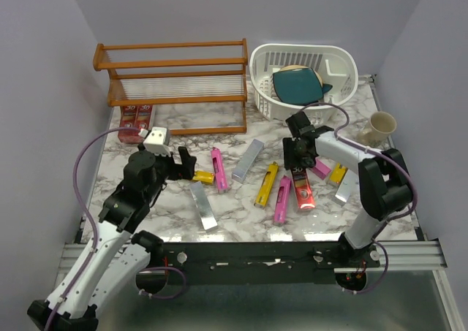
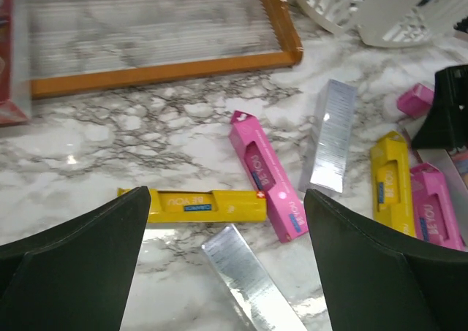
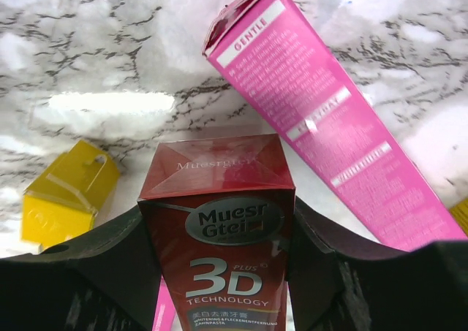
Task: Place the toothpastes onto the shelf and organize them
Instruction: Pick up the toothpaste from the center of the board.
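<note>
While cartons (image 1: 265, 185) litter the marble table (image 1: 183, 120) | walls (image 1: 219, 9) grey | left fingers (image 2: 66, 265) wide | right fingers (image 3: 95, 272) clasp red carton (image 3: 219, 258)

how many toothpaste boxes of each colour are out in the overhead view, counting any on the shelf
red cartons: 3 (2 appear to sit on the shelf)
yellow cartons: 3
pink cartons: 3
silver cartons: 3
total: 12
</note>
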Motion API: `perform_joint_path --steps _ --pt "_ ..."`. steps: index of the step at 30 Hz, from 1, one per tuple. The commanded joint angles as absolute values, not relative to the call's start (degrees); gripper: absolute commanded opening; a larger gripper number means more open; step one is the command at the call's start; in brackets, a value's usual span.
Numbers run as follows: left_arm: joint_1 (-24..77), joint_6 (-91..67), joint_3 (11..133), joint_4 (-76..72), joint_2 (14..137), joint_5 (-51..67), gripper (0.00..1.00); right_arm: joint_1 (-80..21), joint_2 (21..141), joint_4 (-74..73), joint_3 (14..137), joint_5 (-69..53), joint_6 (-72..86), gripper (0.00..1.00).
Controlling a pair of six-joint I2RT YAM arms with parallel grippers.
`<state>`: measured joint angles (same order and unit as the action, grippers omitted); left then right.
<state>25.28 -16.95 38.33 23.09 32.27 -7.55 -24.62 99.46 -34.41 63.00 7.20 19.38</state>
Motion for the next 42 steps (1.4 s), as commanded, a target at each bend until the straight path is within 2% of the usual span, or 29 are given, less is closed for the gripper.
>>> perform_joint_path --steps 1,5,7,9,13,21,30,42 --pt "27.8 -23.9 41.0 21.5 36.2 4.0 0.99 -24.3 92.9 -36.7 62.1 8.0 25.0 0.24" --pt "35.5 -26.9 40.2 15.5 39.6 -2.4 0.99 -24.3 88.9 -37.2 61.0 6.1 27.7 0.23" --pt "43.0 -27.3 40.7 13.6 41.8 -6.8 0.99 -24.3 86.2 -37.9 60.6 5.5 30.0 0.21" --pt "52.3 -27.6 41.0 9.8 45.7 -16.0 0.99 -24.3 84.2 -38.4 60.2 4.8 31.7 0.2" --pt "64.3 -27.6 42.4 2.3 53.4 -28.4 0.99 -24.3 79.0 -38.0 58.5 2.5 37.1 0.19" --pt "77.8 -24.6 52.4 -3.3 71.6 -42.2 0.99 -24.3 74.4 -39.6 57.7 0.4 41.2 0.18" --pt "86.0 -26.5 69.7 15.4 90.5 -59.0 0.99 -24.3 75.1 -39.8 57.4 -3.1 43.2 0.18" --pt "91.9 -35.9 89.5 41.3 107.7 -63.7 0.99 -24.3 77.0 -39.2 57.1 -1.9 44.0 0.18"
